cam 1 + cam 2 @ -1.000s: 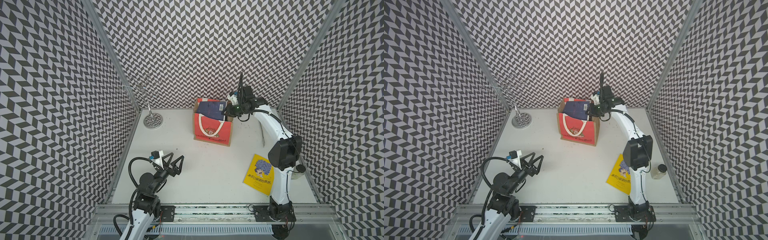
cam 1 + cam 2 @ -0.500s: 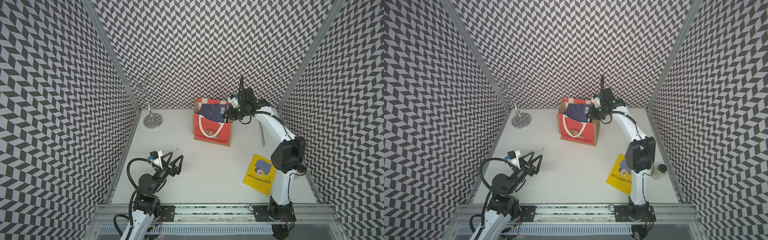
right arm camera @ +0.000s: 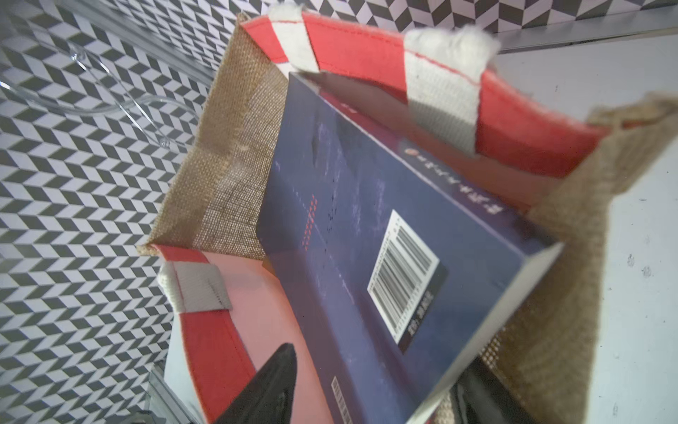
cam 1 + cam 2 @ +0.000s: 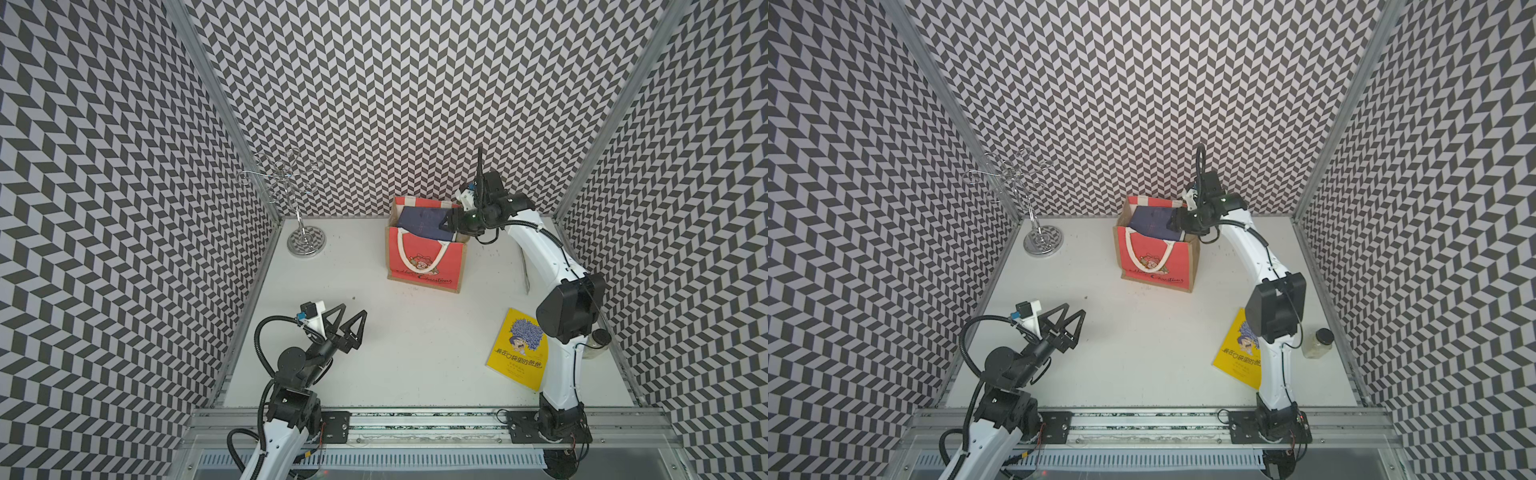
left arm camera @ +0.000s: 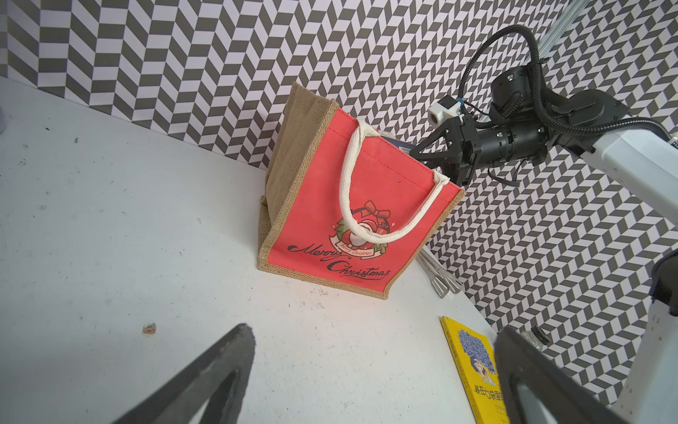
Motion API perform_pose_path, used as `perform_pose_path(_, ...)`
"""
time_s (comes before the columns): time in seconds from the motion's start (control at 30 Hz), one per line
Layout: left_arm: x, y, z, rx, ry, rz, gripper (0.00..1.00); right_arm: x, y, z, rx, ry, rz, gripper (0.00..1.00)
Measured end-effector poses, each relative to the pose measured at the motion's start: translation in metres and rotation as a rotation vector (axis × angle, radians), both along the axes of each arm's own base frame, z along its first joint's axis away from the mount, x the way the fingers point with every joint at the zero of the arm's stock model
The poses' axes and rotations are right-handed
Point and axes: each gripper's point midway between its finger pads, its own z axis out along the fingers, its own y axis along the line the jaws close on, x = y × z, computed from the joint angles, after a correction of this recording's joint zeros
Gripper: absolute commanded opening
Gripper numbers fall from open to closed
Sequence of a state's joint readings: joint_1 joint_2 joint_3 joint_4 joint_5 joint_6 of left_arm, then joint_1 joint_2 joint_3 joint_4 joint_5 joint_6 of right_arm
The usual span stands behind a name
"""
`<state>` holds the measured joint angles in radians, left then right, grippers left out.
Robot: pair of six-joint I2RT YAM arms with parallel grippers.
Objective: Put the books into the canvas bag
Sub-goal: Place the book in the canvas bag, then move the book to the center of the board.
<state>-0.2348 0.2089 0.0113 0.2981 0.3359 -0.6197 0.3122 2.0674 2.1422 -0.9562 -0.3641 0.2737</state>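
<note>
Navy book (image 4: pixel 419 221) aslant in canvas bag (image 4: pixel 430 268)

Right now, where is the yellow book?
In a top view the yellow book lies flat on the table on the robot's right side, beside the right arm near its base, nearer the front than the red bag.

Left arm (image 4: pixel 291 368) folded low, left fingers (image 5: pixel 234 345) spread wide; right arm (image 4: pixel 540 245) stretched forward, right fingers (image 3: pixel 271 385) parted.

Red-and-tan canvas bag (image 4: pixel 451 262), navy book (image 4: pixel 419 222), yellow book (image 4: pixel 517 357) — black-white chevron walls (image 4: pixel 395 83).
</note>
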Motion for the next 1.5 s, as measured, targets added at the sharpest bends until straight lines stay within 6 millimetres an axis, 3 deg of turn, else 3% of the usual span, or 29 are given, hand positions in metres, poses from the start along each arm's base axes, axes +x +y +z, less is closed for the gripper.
perform_pose_path(0.17, 0.002, -0.002, -0.006, 0.009, 0.026, -0.007, 1.00, 0.013, -0.011, 0.009, -0.049, -0.072, -0.056, 0.78)
perform_pose_path(0.3, 0.002, -0.004, -0.009, 0.015, 0.035, -0.023, 1.00, 0.015, -0.024, 0.038, -0.079, -0.169, -0.111, 0.87)
perform_pose_path(0.4, 0.003, -0.008, -0.011, 0.022, 0.040, -0.042, 1.00, 0.003, -0.041, 0.059, -0.106, -0.234, -0.167, 0.98)
perform_pose_path(0.5, 0.004, -0.015, -0.016, 0.033, 0.060, -0.076, 1.00, -0.017, -0.061, 0.069, -0.121, -0.264, -0.222, 0.99)
perform_pose_path(0.57, 0.003, -0.022, -0.020, 0.044, 0.074, -0.110, 1.00, -0.031, -0.075, 0.066, -0.118, -0.271, -0.258, 0.99)
perform_pose_path(0.67, 0.000, -0.037, -0.026, 0.060, 0.101, -0.176, 1.00, -0.057, -0.104, 0.037, -0.125, -0.237, -0.345, 0.99)
perform_pose_path(0.9, -0.010, -0.072, -0.019, 0.097, 0.078, -0.307, 1.00, -0.136, -0.161, -0.087, -0.207, -0.009, -0.575, 0.99)
perform_pose_path(1.0, -0.011, -0.080, -0.016, 0.105, 0.067, -0.330, 1.00, -0.160, -0.174, -0.125, -0.240, 0.081, -0.652, 0.99)
perform_pose_path(1.23, -0.010, -0.083, -0.013, 0.106, 0.054, -0.327, 1.00, -0.184, -0.205, -0.157, -0.289, 0.159, -0.864, 0.99)
perform_pose_path(1.4, -0.009, -0.079, -0.008, 0.111, 0.027, -0.302, 1.00, -0.209, -0.244, -0.180, -0.326, 0.215, -1.051, 0.99)
perform_pose_path(1.5, -0.008, -0.077, -0.007, 0.118, 0.022, -0.289, 1.00, -0.225, -0.261, -0.185, -0.343, 0.217, -1.156, 1.00)
